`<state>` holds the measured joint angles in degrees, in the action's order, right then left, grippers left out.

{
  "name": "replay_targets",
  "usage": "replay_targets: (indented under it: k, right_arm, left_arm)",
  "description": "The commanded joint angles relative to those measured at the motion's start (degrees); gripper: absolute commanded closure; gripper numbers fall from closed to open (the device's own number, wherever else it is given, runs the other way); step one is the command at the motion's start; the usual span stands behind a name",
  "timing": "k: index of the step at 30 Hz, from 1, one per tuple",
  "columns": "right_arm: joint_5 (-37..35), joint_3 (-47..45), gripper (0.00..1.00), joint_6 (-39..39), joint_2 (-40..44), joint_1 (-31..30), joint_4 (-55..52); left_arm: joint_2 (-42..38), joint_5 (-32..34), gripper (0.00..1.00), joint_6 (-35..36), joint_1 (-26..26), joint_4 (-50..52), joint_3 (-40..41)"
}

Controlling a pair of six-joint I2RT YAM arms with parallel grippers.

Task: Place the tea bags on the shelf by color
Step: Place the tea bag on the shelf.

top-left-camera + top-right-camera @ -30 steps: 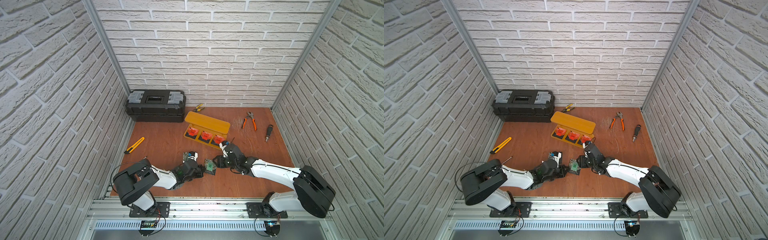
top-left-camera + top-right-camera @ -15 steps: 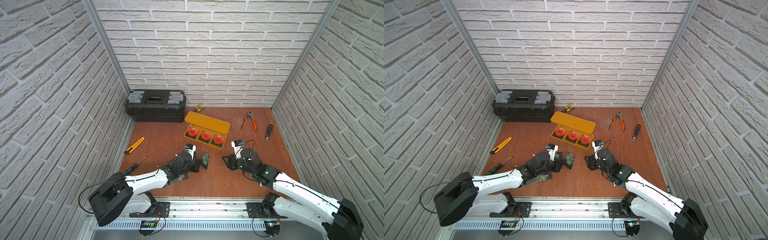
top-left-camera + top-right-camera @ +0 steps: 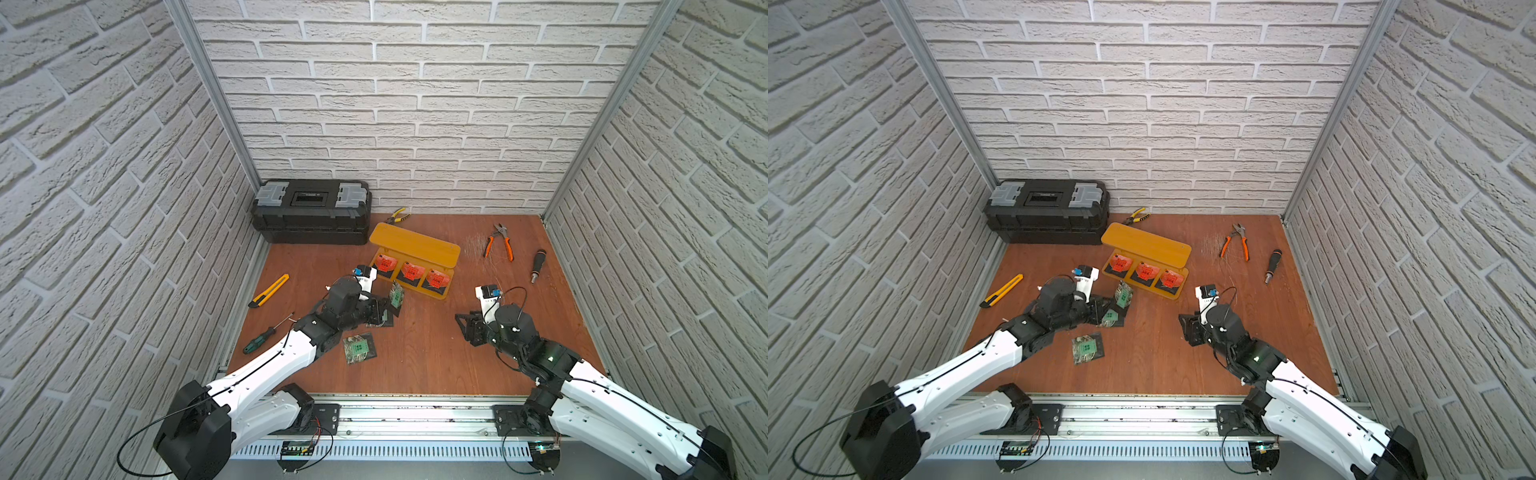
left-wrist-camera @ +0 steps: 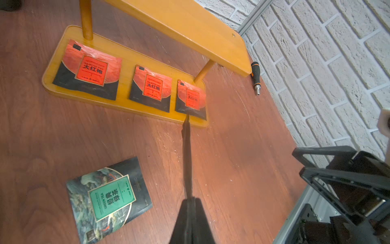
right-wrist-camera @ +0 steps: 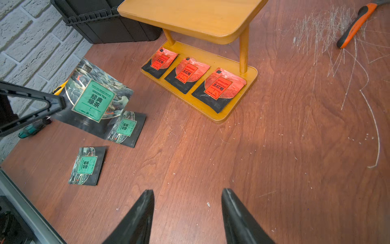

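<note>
We see a reddish-brown wooden counter (image 3: 436, 365) boxed in on three sides by white brick walls (image 3: 415, 104), with a black toolbox (image 3: 311, 212) in the far left corner and orange pliers (image 3: 500, 243) toward the far right. Our left gripper (image 4: 191, 201) is clamped on a green tea bag (image 3: 397, 296), pinching it by one edge just in front of the shelf (image 3: 415, 245). That bag stands on edge, with its green front turned toward the right arm. In the left wrist view we see it edge-on, a thin dark strip running straight out from the fingertips toward one end of the shelf's lower board. Our right gripper (image 5: 187, 191) has its jaws apart, holds nothing and hangs over bare counter, well apart from the shelf. The shelf's long axis runs aslant, from far left to near right in both top views. Three red tea bags (image 3: 411, 271) lie flat in a row along its lower board. A second green tea bag (image 5: 126, 127) lies on the counter close under the held one, and a third green tea bag (image 3: 357, 349) lies flat nearer the left arm's base.
</note>
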<state>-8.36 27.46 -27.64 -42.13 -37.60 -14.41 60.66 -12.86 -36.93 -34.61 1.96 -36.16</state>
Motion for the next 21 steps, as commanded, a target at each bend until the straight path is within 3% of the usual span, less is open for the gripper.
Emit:
replay_targets:
  k: [1, 21]
  right_arm:
    - [-1.3, -0.8, 0.44, 0.3, 1.3, 0.2, 0.1]
    - [-2.9, -3.3, 0.44, -1.2, 7.2, 0.2, -1.1]
  left_arm:
    - [1.5, -5.3, 1.0, 4.9, 2.7, 3.6, -4.2]
    - [18.5, -15.3, 1.0, 10.9, 15.1, 6.7, -26.3]
